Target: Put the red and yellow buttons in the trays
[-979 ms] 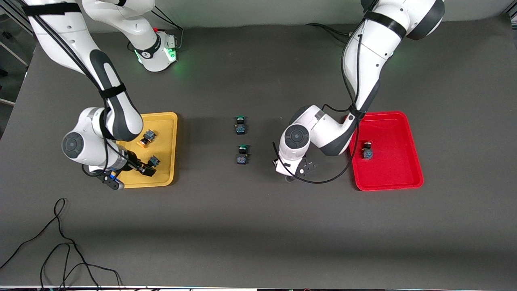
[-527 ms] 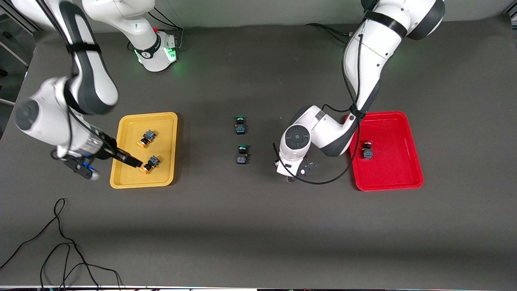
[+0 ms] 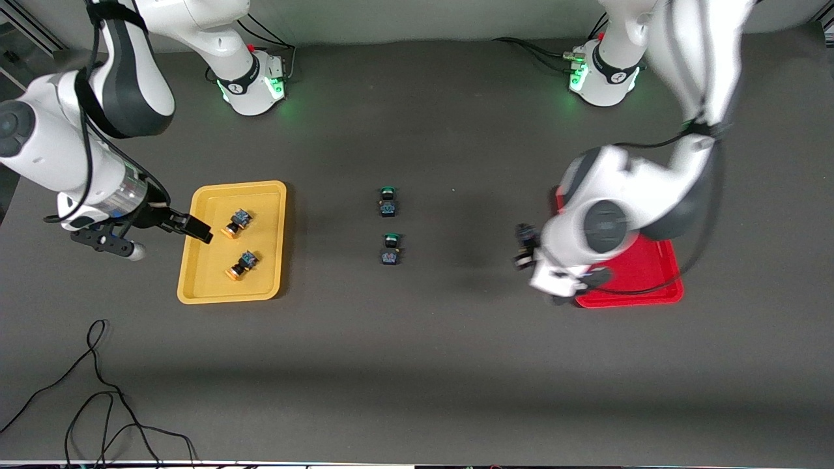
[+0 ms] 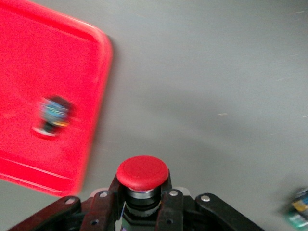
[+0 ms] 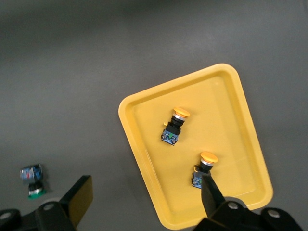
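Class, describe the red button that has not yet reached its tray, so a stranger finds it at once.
Start at the red tray, toward the left arm's end of the table. Beside it is the left hand, clamped on a red-capped button. The other red button lies in the tray.

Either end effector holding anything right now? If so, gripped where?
The left end effector holds a red button, fingers clamped on its body below the cap, beside the red tray. The right end effector is open and holds nothing.
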`<act>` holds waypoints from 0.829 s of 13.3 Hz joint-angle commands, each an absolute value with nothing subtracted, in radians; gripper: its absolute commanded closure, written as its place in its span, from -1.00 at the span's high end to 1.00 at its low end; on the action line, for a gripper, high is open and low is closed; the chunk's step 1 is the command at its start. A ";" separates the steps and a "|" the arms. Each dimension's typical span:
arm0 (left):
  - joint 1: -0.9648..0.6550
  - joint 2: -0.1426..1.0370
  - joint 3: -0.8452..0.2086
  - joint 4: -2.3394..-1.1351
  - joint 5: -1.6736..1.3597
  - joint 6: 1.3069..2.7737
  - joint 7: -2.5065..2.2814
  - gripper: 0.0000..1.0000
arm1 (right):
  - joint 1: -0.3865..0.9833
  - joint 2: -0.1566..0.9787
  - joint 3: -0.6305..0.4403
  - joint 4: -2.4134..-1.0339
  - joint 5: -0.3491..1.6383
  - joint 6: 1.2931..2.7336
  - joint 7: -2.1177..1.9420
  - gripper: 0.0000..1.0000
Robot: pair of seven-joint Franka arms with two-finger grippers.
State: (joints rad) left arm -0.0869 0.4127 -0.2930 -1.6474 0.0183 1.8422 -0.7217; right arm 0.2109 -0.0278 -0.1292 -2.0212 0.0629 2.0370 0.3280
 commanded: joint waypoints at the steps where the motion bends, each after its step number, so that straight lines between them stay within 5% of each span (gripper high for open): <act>1: 0.082 0.261 -0.304 -1.912 0.006 1.884 -0.395 -1.00 | 0.207 -0.115 -0.135 -1.973 0.048 1.935 0.236 1.00; 5: 0.262 0.294 -0.301 -2.050 0.138 2.041 -0.111 -1.00 | 0.187 -0.178 -0.130 -1.885 0.048 1.809 0.190 1.00; 8: 0.278 0.362 -0.276 -2.176 0.196 2.314 -0.113 -1.00 | 0.184 -0.176 -0.130 -1.868 0.048 1.779 0.178 1.00; 10: 0.275 0.373 -0.259 -2.181 0.207 2.339 -0.106 -0.94 | 0.183 -0.161 -0.129 -1.868 0.046 1.786 0.178 1.00; 11: 0.276 0.370 -0.259 -2.169 0.212 2.321 -0.101 0.10 | 0.184 -0.158 -0.130 -1.870 0.045 1.786 0.178 1.00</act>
State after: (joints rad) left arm 0.2860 0.4034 -0.2714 -2.1688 0.1895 2.3335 -0.1157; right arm 0.1907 -0.1780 -0.1355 -1.8822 0.0620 1.7898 0.2012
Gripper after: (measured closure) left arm 0.674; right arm 0.000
